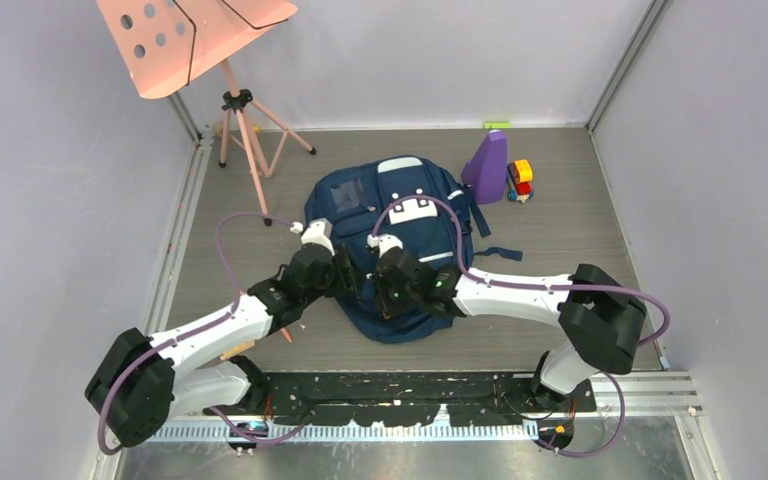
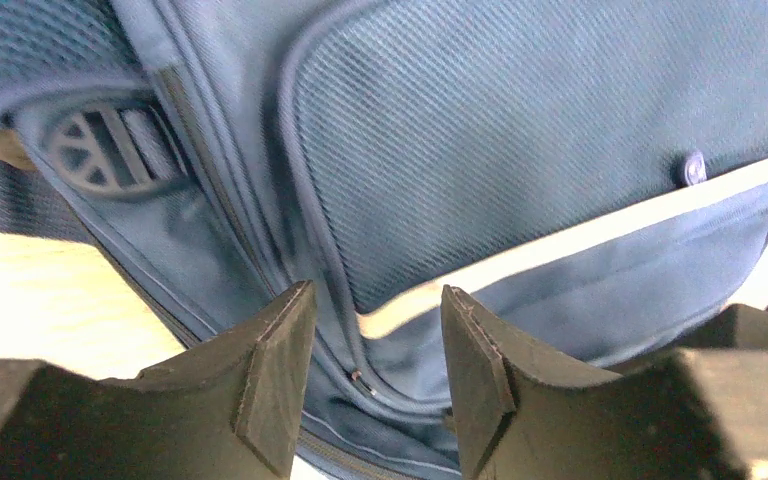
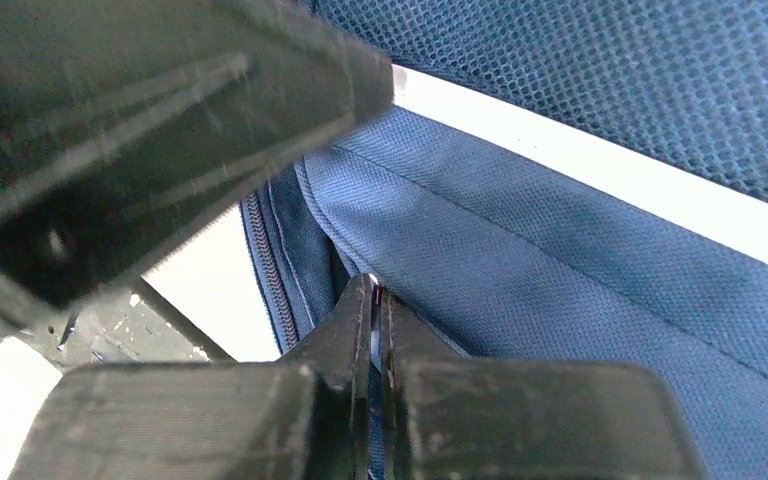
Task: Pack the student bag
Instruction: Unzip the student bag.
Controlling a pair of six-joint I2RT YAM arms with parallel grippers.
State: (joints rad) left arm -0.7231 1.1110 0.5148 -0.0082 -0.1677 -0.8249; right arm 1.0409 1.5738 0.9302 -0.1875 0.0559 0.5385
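Student bag (image 1: 360, 220) flat on the grey table (image 1: 580, 220), centre of the overhead frame, navy with white stripes and a white patch near its upper end. Both arms reaching in from the bottom of the frame, wrists side by side over the bag's lower half.

Left gripper (image 2: 378, 300) at the bottom of its wrist view, jaws partly apart and holding nothing. Visible through the gap: the bag's front pocket and a zip (image 2: 360, 380) curving along the pocket seam. Above that, a white stripe (image 2: 560, 240) slanting across the pocket, a small snap button (image 2: 695, 167) at the right, a dark plastic buckle (image 2: 100, 150) at the upper left.

Right gripper (image 3: 375, 295) at bottom centre of its wrist view, jaws pressed tight together against the bag's blue fabric, just beside a zip line. Something thin possibly pinched at the tips; cannot tell what. Upper left of that view filled by a blurred black gripper body.

Elsewhere in the overhead frame: a pink music stand (image 1: 190, 40) at the upper left, and a purple wedge (image 1: 487, 165) with a small toy of coloured blocks (image 1: 520, 180) just beside it, right of the bag's top.
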